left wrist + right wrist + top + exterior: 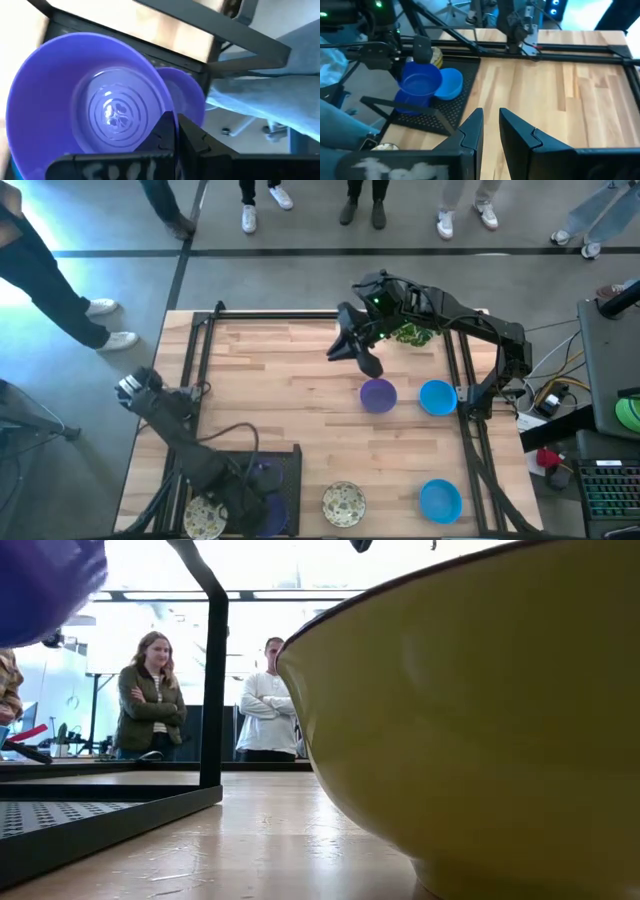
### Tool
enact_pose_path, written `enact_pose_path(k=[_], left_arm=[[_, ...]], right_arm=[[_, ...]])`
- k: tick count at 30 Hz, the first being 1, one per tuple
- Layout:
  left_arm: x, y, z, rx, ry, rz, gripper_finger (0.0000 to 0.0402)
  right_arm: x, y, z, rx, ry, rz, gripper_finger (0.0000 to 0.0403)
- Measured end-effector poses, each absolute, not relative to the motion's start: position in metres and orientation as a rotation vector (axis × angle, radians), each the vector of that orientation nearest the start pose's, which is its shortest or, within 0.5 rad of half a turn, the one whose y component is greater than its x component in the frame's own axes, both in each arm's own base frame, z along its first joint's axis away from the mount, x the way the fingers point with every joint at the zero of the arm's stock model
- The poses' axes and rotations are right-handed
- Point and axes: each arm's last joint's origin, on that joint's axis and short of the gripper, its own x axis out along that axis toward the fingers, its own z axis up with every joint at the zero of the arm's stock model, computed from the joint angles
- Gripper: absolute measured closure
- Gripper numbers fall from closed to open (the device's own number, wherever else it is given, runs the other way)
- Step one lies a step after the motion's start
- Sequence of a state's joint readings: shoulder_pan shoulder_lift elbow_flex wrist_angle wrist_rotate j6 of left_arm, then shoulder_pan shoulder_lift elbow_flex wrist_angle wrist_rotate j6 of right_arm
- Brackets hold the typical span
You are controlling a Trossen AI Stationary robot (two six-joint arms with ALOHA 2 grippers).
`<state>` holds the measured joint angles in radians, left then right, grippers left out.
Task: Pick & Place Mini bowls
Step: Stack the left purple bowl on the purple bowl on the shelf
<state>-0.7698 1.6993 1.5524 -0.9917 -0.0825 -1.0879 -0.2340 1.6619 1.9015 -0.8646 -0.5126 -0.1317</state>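
The held purple bowl (100, 110) sits tilted in the left gripper (172, 132), whose fingers are clenched on its rim. This is over the black perforated tray (290, 500) at about 7 o'clock on the tabletop (290, 380). A second purple bowl (182, 95) lies just behind it on the tray.

One speckled cream bowl (205, 518) rests at the 9 o'clock side of the tray, and another speckled bowl (343, 503) at its 3 o'clock side. A near blue bowl (440, 500) stands further along toward 5 o'clock on the tabletop.

Right of centre a loose purple bowl (378, 395) stands upright on the wood, with a far blue bowl (437, 397) at its 3 o'clock (close by, but apart).

The right gripper (356, 352) hangs at 11 o'clock of that loose purple bowl, its fingers released and slightly parted with nothing between them. A green leafy plant (412, 333) lies at about 1 o'clock on the tabletop, behind the right arm.

People (150, 690) stand beyond the far edge.
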Motion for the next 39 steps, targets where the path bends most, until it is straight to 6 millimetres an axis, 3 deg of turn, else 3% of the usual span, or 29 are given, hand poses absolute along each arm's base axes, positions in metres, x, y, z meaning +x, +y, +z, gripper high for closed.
enact_pose_path(k=[10, 28, 39], left_arm=[[0.259, -0.276, 0.275, -0.551, 1.212, -0.049, 0.0401], [0.266, -0.285, 0.249, -0.501, 1.282, -0.026, 0.0401], [0.266, -0.285, 0.247, -0.495, 1.281, -0.023, 0.0395]], right_arm=[[0.337, -0.065, 0.429, 0.086, 0.554, 0.343, 0.0346], [0.337, -0.065, 0.429, 0.085, 0.553, 0.343, 0.0346], [0.337, -0.065, 0.429, 0.084, 0.552, 0.343, 0.0346]])
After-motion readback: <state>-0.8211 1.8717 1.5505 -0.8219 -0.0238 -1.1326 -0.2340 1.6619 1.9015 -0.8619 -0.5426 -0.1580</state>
